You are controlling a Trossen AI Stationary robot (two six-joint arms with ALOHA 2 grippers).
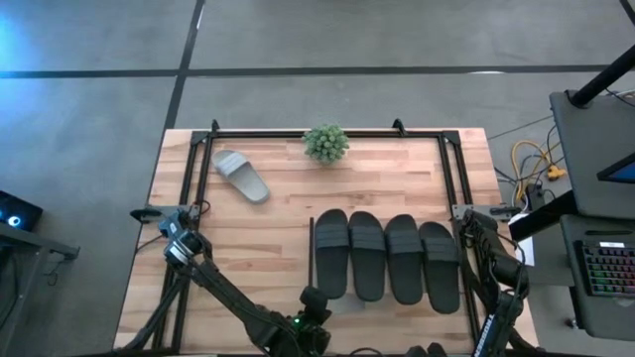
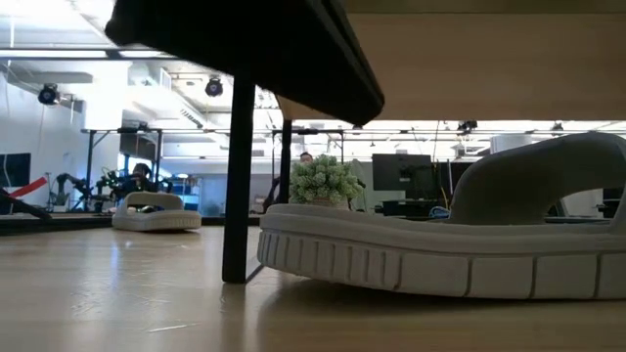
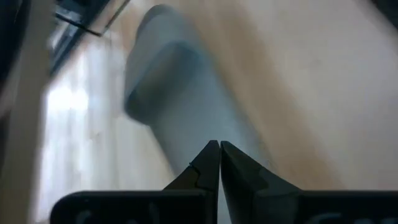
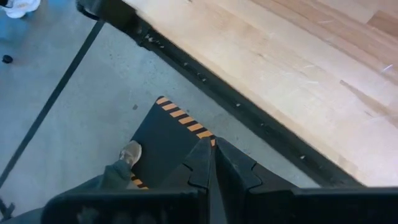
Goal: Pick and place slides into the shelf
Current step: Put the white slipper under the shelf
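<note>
Slides fill the frame in different ways across three of the four cameras. Seen from overhead, four black slides (image 1: 387,255) lie side by side on the shelf (image 1: 397,302) at the near middle of the table (image 1: 278,213), while one light grey slide (image 1: 241,176) rests alone near the far left corner, close to a small green plant (image 1: 325,143).

Only the low view reveals a second grey slide (image 2: 440,249) — lying on the table beneath the shelf board, beside a dark shelf leg (image 2: 238,181), with the plant and the far grey slide behind it.

From above, the left arm reaches in from the left edge to the near middle, its gripper (image 1: 316,302) just beside the leftmost black slide. The left wrist view shows its jaws pressed together, empty, with a blurred grey slide (image 3: 180,106) ahead of the tips, not touching as far as can be told.

The right gripper (image 4: 210,163) waits off the table's near side, jaws together, over the floor and a hazard-striped black mat (image 4: 168,134) — where a person's shoe (image 4: 129,154) shows.
</note>
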